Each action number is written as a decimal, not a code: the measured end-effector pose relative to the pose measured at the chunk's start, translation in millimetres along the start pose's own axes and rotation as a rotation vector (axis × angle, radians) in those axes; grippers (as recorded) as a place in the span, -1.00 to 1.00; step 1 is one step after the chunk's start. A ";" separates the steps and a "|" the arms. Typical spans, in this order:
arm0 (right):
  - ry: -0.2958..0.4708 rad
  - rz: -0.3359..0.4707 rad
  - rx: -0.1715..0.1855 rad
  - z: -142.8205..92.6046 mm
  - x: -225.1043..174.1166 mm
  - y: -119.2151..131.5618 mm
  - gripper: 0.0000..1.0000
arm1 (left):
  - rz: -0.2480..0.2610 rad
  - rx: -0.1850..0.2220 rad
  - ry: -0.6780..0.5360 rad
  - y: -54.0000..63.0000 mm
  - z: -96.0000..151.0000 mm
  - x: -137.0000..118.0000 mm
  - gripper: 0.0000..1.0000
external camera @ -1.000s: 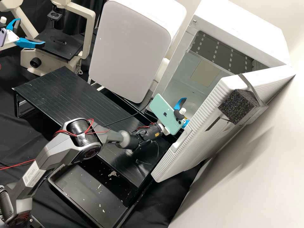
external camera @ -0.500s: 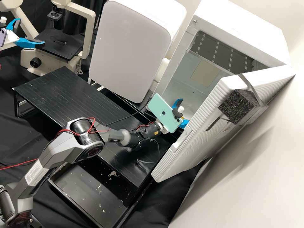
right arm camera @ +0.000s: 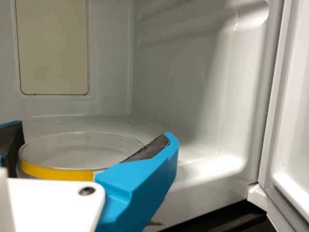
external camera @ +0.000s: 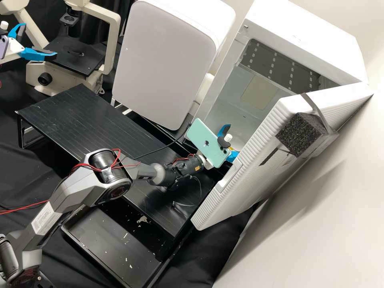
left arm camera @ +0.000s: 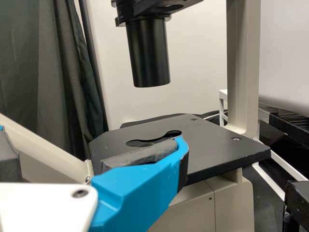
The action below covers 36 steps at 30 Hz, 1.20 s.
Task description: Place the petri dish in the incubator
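We see the right tool at the mouth of the open white incubator, and it is holding the petri dish. In the right wrist view we find the dish between the two dark pads, level, with a clear lid and a yellow band around its side. The dish is just inside the incubator, near the front edge of the floor; we cannot tell whether it touches that floor. A pale green phone sits on the right tool.

The left tool hangs beside the microscope, its fingers wide apart with nothing between them. In the left wrist view we see one finger in front of the microscope's black stage.

The incubator door stands open, a black foam block strapped to it. We also see a rounded pale grey cabinet behind the black tabletop, and a scuffed black tray beside it.
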 end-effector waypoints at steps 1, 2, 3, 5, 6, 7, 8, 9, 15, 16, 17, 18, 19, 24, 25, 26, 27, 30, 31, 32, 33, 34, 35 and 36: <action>0.000 0.000 0.000 0.0 0.0 0.0 1.00 | 0.000 0.000 0.000 0.0 0.0 0.0 1.00; -0.001 -0.001 0.000 0.4 -0.3 -0.4 1.00 | 0.000 0.000 0.000 0.0 0.0 0.0 1.00; -0.004 -0.004 0.000 1.1 -1.0 -1.2 1.00 | 0.000 0.000 0.000 0.0 0.0 0.0 1.00; -0.004 -0.004 -0.003 1.2 -1.0 -1.2 1.00 | 0.000 0.000 0.000 0.0 0.0 0.0 1.00; -0.004 -0.004 -0.009 1.2 -1.0 -1.2 1.00 | 0.000 0.000 0.000 0.0 0.0 0.0 1.00; -0.004 -0.004 -0.011 1.2 -1.0 -1.2 1.00 | 0.000 0.000 0.000 0.0 0.0 0.0 1.00; -0.004 -0.004 -0.016 1.2 -1.0 -1.2 1.00 | 0.000 0.000 0.000 0.0 0.0 0.0 1.00; -0.006 -0.006 -0.018 1.6 -1.3 -1.6 1.00 | 0.000 0.000 0.000 0.0 0.0 0.0 1.00; 0.000 -0.002 -0.017 4.8 -8.6 -5.3 1.00 | 0.000 0.000 0.000 0.0 0.0 0.0 1.00; -0.001 -0.003 -0.017 4.6 -10.7 -5.2 1.00 | 0.000 0.000 0.000 0.0 0.0 0.0 1.00; -0.004 -0.006 -0.017 4.5 -12.6 -5.3 1.00 | 0.000 0.000 0.000 0.0 0.0 0.0 1.00; -0.002 -0.006 -0.018 3.1 -15.4 -4.2 1.00 | 0.000 0.000 0.000 0.0 0.0 0.0 1.00; 0.001 -0.008 -0.022 2.2 -18.3 -2.9 1.00 | 0.000 0.000 0.000 0.0 0.0 0.0 1.00; 0.032 -0.012 -0.055 -1.4 -33.0 5.7 1.00 | 0.000 0.000 0.000 0.0 0.0 0.0 1.00; 0.037 -0.015 -0.060 -1.4 -37.3 7.1 1.00 | 0.000 0.000 0.000 0.0 0.0 0.0 1.00; 0.038 -0.017 -0.054 -1.0 -40.5 9.4 1.00 | 0.000 0.000 0.000 0.0 0.0 0.0 1.00; 0.033 -0.025 -0.048 0.8 -44.6 10.3 1.00 | 0.000 0.000 0.000 0.0 0.0 0.0 1.00; 0.043 -0.021 -0.029 2.2 -58.5 16.9 1.00 | 0.000 0.000 0.000 0.0 0.0 0.0 1.00; 0.048 -0.014 -0.019 2.9 -64.6 20.1 1.00 | 0.000 0.000 0.000 0.0 0.0 0.0 1.00; 0.046 -0.004 -0.009 4.3 -70.2 23.8 1.00 | 0.000 0.000 0.000 0.0 0.0 0.0 1.00; 0.046 0.008 0.005 5.3 -78.0 27.8 1.00 | 0.000 0.000 0.000 0.0 0.0 0.0 1.00; 0.044 0.020 0.019 6.5 -86.4 31.9 1.00 | 0.000 0.000 0.000 0.0 0.0 0.0 1.00; 0.057 0.041 0.032 5.0 -93.6 37.2 1.00 | 0.000 0.000 0.000 0.0 0.0 0.0 1.00; 0.067 0.064 0.047 5.9 -106.5 41.6 1.00 | 0.000 0.000 0.000 0.0 0.0 0.0 1.00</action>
